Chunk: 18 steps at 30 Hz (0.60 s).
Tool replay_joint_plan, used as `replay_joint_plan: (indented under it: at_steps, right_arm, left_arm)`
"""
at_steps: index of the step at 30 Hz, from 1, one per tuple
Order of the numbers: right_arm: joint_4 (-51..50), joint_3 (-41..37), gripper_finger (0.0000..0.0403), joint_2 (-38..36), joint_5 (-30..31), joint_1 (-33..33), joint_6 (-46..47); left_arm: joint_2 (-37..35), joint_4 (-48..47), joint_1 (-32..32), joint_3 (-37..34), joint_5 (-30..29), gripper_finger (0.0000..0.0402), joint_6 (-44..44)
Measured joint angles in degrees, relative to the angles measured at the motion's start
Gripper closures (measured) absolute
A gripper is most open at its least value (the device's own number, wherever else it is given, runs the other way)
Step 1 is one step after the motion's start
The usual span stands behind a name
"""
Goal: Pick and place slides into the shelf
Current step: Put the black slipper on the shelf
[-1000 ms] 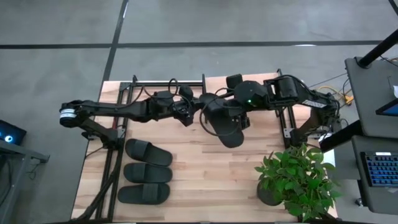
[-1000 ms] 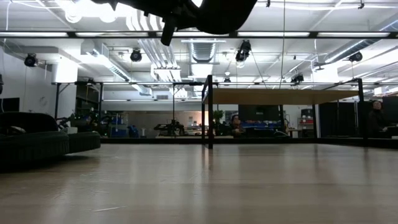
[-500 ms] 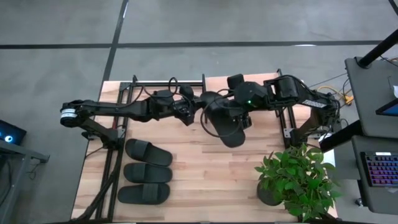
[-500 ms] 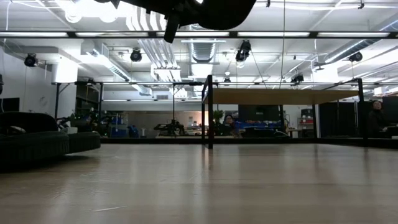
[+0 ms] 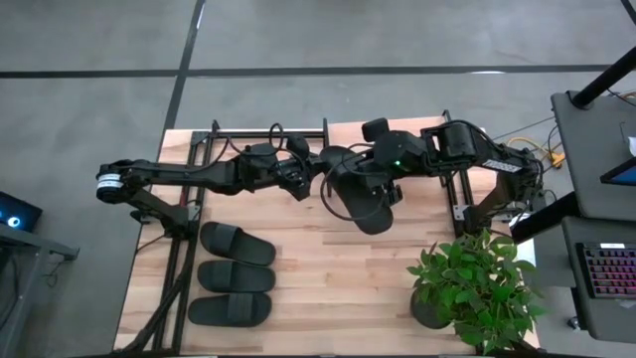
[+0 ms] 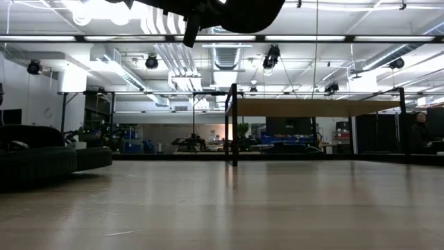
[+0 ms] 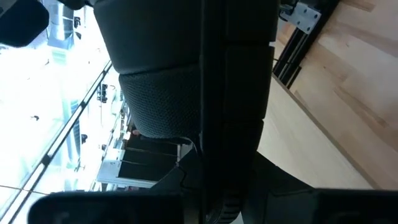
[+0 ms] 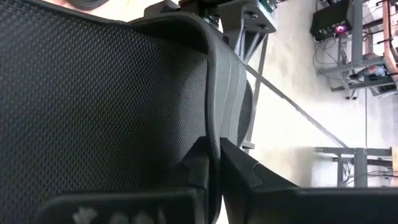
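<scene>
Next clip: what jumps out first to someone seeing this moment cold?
Both arms meet above the table's middle, where the left gripper and right gripper are each shut on one black slide held in the air. Three more slides lie stacked in a column near the left edge.

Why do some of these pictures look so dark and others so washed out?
Left wrist view: the held slide fills the frame, dark against blown-out ceiling light. Right wrist view: that slide's mesh lining sits close and dim. Low view: bright ceiling lamps silhouette the slide overhead. High view: evenly lit; three slides read clearly on the table.
</scene>
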Motion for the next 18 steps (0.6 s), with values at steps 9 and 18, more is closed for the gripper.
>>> replay_joint_plan:
  at_steps: [9,18]
  right_arm:
    - [0.42,-0.13,0.0393,-0.32,5.48,-0.52,-0.25]
    - [0.97,-0.61,0.0394,-2.24,10.03,-2.83,-0.87]
  left_arm:
    - [-1.51,-1.69,0.29,-0.14,-0.27,0.0248,-16.35]
    - [-6.90,-7.75,0.35,-4.12,-0.60,0.0192,-28.13]
